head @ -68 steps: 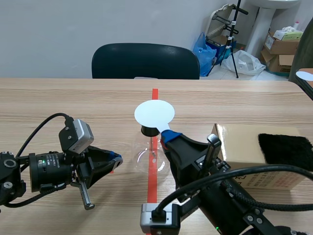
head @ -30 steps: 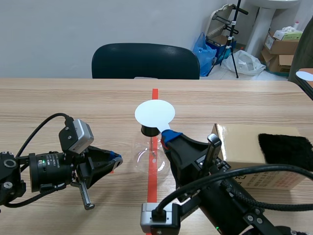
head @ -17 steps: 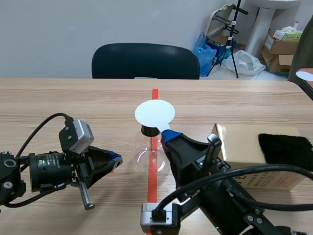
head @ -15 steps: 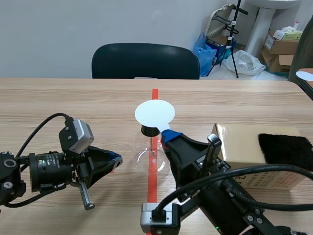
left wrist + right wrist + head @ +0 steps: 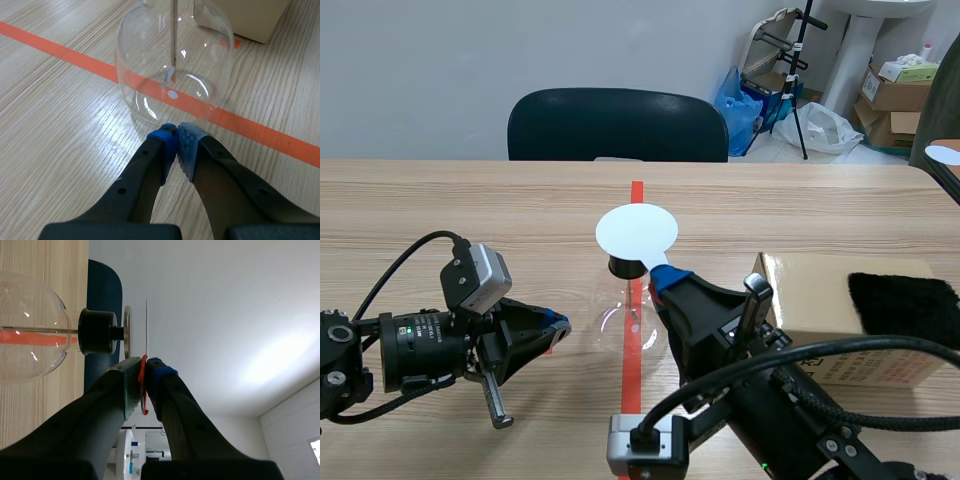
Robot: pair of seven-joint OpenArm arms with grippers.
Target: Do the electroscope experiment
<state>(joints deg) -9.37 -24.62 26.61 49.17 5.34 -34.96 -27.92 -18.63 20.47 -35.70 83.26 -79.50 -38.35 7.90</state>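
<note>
Two arms, one electroscope. The electroscope is a single clear glass flask [image 5: 630, 320], standing on the one orange tape line at the middle of your bench [image 5: 470, 210]. It is closed by one black stopper [image 5: 623, 266]. The left wrist view shows one metal rod [image 5: 173, 35] hanging inside the bulb, with a small leaf [image 5: 169, 77] at its lower end.

Your left tool [image 5: 555, 322] lies low on the bench at 9 o'clock of the flask. Its two blue pads [image 5: 165, 140] are pressed together with nothing between them, and their tips sit just beside the foot of the bulb.

Your right tool [image 5: 665, 278] comes up from 5 o'clock of the flask. It is clamped on the stalk of one white disc [image 5: 636, 231], and an orange-red sliver shows between its pads in the right wrist view. The disc sits over the stopper. In the right wrist view it stands edge-on, just beside the one metal plate [image 5: 127, 332] on the stopper, and you cannot tell whether the two touch.

At 3 o'clock of the flask stands one cardboard box [image 5: 810, 290], carrying one black furry cloth [image 5: 905, 300]. One dark chair [image 5: 618, 125] stands beyond the bench at 12 o'clock
</note>
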